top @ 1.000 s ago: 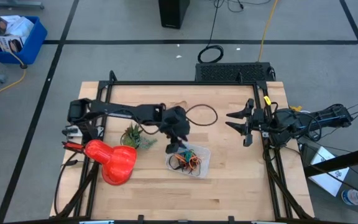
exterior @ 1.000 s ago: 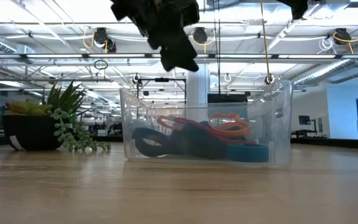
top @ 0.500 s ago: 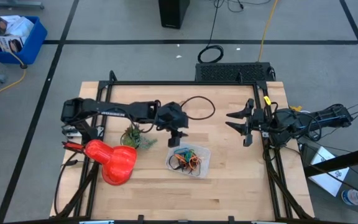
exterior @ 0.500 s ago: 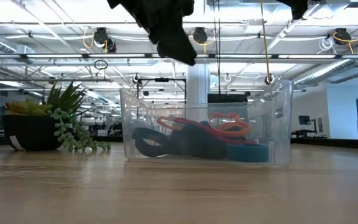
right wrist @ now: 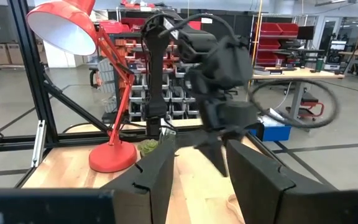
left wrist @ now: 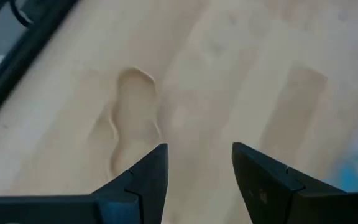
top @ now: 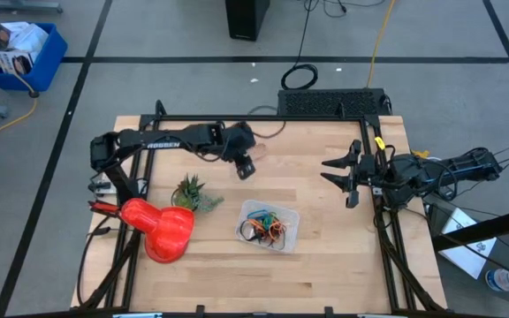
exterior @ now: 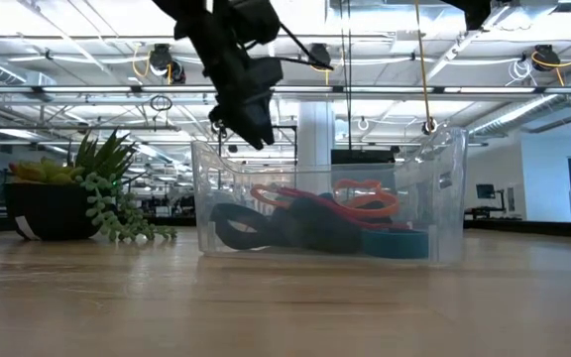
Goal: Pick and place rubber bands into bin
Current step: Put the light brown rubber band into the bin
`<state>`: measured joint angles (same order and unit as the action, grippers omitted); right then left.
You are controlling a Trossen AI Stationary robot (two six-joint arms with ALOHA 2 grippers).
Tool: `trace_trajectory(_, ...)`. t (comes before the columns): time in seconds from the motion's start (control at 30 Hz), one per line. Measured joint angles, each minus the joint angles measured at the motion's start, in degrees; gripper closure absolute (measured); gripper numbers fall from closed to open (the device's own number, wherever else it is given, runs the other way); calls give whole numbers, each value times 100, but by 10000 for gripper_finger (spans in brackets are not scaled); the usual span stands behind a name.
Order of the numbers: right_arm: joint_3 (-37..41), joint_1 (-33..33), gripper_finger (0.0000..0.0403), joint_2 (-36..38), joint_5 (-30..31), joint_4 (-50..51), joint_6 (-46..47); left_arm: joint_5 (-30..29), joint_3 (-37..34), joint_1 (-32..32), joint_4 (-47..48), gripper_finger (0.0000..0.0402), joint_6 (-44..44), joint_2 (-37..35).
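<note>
The bin [top: 269, 226], a small clear tray, stands on the wooden table near its middle and holds several rubber bands [top: 265, 228] in orange, red, blue and black [exterior: 315, 220]. A tan rubber band [left wrist: 133, 115] lies flat on the wood toward the far edge. My left gripper [top: 245, 168] hangs open above the table, on the far side of the bin and just short of that tan band, pointing steeply down with nothing between its fingers [left wrist: 197, 149]. At the table's right edge my right gripper [top: 336, 173] waits, open and level.
A red desk lamp [top: 162, 228] and a small potted plant [top: 191, 193] stand on the table's left part. Black frame rails [top: 263, 117] run along the far edge and the sides. Bare wood lies in front of the bin.
My left gripper has swung from above the bin's left end toward the table's far edge, rolling and tipping as it went. It has stayed open and empty. The bin and its rubber bands have not moved.
</note>
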<state>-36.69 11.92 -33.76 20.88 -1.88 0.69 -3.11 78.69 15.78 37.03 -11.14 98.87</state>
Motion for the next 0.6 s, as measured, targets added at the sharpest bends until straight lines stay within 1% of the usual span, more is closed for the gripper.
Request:
trace_trajectory(0.23, 0, 2, 261, 0, 0, 5, 20, -151, -6, 294, -119, 218, -76, 426)
trace_trajectory(0.43, 0, 2, 261, 0, -2, 38, 258, -300, -6, 333, -254, 218, -179, 991)
trace_trajectory(0.6, 0, 1, 261, -2, -2, 2, 359, -302, -6, 331, -422, 218, -368, 1341)
